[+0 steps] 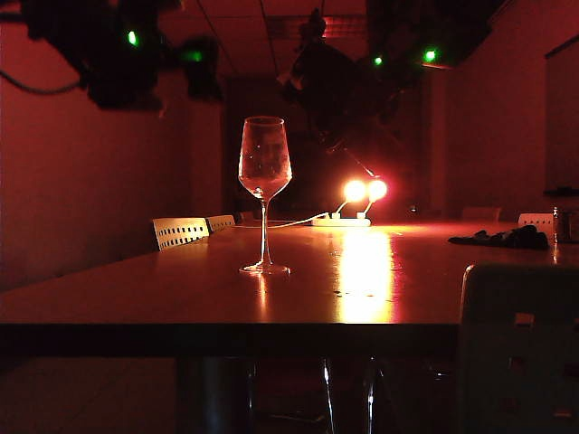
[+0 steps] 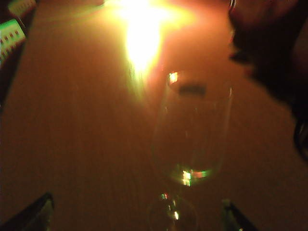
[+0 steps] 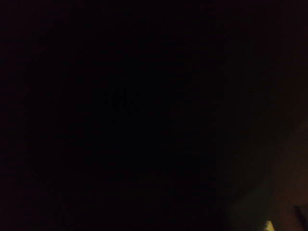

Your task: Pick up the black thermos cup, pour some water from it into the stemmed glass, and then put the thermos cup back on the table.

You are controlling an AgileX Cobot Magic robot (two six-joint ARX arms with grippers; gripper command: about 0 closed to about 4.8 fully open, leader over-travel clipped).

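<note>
black thermos cup cannot be picked out with certainty: the room is very dark, the right wrist view is almost wholly black, and it does not stand on the lit part of the table. a dark bulk hangs above and just to the right of the stemmed glass. my guess is that this is the right arm carrying the cup, but the right gripper itself is lost in shadow, so i cannot tell whether its fingers are apart or clamped.

the stemmed glass stands upright on the table, alone, with a little liquid low in its bowl. the left gripper hovers near it with fingers spread wide at about rim height, holding nothing.

the step looks like pouring. to do it well, bring the cup's lip over the middle of the bowl, close above the rim without touching it, and tip slowly. the glass is tall on a thin stem, so any knock could topple it. the left gripper could steady the stem low down.
</note>
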